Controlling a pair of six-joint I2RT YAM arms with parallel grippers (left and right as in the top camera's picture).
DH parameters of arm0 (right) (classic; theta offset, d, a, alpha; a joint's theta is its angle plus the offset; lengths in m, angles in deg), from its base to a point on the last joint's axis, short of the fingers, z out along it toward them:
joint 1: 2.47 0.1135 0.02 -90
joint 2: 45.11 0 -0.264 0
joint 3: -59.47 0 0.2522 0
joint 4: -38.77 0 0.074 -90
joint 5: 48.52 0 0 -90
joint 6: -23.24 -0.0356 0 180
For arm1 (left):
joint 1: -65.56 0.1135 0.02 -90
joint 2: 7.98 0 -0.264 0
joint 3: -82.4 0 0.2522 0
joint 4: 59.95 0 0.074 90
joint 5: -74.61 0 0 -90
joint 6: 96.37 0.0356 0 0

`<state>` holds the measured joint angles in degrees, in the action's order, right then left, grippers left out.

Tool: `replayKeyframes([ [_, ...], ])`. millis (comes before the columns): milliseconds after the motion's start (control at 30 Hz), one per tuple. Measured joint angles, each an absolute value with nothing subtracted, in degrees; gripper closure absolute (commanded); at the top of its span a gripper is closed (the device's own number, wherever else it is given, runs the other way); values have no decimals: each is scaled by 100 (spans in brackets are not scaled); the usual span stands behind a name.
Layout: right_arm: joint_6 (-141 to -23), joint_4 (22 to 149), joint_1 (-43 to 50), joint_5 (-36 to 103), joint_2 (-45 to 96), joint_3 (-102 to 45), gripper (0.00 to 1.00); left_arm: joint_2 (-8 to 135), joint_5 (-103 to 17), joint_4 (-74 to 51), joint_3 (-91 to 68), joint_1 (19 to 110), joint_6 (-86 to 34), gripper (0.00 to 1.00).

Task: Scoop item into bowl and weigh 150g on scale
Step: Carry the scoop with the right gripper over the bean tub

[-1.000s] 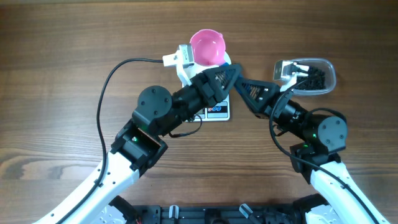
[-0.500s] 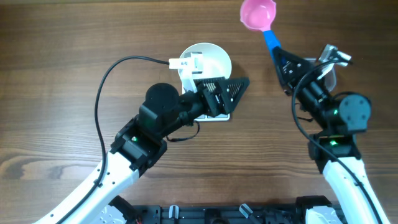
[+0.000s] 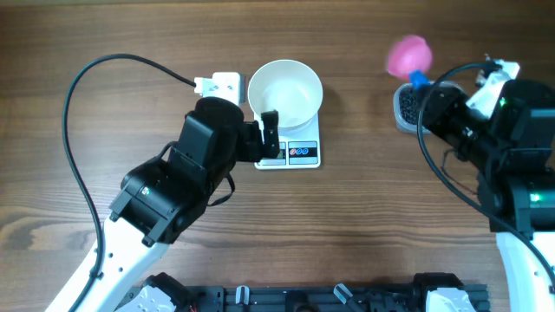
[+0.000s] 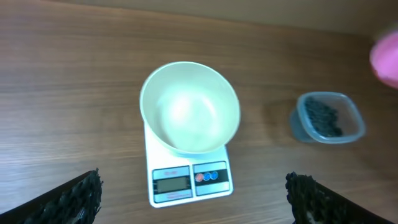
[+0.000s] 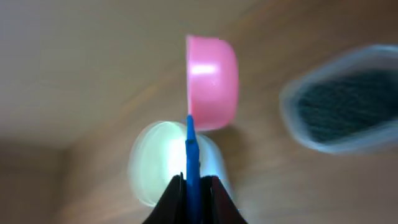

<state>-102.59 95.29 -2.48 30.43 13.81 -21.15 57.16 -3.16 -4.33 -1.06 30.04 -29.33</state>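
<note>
The white bowl (image 3: 284, 91) (image 4: 189, 115) stands on the white scale (image 3: 293, 153) (image 4: 189, 182), and its inside looks bare. My left gripper (image 3: 264, 134) (image 4: 193, 199) hangs just in front of the scale, open wide with nothing between its fingers. My right gripper (image 3: 429, 91) (image 5: 193, 186) is shut on the blue handle (image 5: 193, 149) of a pink scoop (image 3: 408, 54) (image 5: 212, 81) (image 4: 387, 53). The scoop is in the air beside the clear tub (image 3: 404, 106) (image 4: 328, 117) (image 5: 348, 109). Black beads, the item (image 4: 323, 116) (image 5: 351, 106), lie in that tub. The right arm covers most of the tub from overhead.
The left arm's white wrist camera, with a black cable (image 3: 104, 65), is left of the bowl. The left arm's body (image 3: 186, 173) spans the table's left middle. The right arm's body (image 3: 512, 139) fills the right edge.
The left gripper opened and drew back from the bowl toward the left. The right arm swung the pink scoop from over the bowl to the right, near the tub.
</note>
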Motion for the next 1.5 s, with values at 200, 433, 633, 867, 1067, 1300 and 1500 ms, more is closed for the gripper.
replayKeyframes([
  [200,-9724,10607,-248,4654,1573,-2121,96,5742,-167,-371,-106,3006,-2892,0],
  [433,-8482,10589,-248,5093,2386,-2121,96,5745,-152,-369,-106,3006,-2892,0],
  [633,-8028,10275,-248,5119,3009,-2119,96,5745,-148,-262,-106,3006,-2890,0],
  [867,-7960,9429,-248,5117,3027,-2119,96,5749,657,123,-106,3283,-2866,0],
  [1067,-7942,9086,-248,5117,3027,-2121,96,5749,1255,507,-106,4018,-2846,0],
  [1300,-7942,9121,-248,5117,3027,-2121,96,5836,1273,870,-108,4357,-2844,0],
  [1500,-7925,9092,-248,5117,3027,-2119,96,5876,783,74,-108,4357,-2820,0],
])
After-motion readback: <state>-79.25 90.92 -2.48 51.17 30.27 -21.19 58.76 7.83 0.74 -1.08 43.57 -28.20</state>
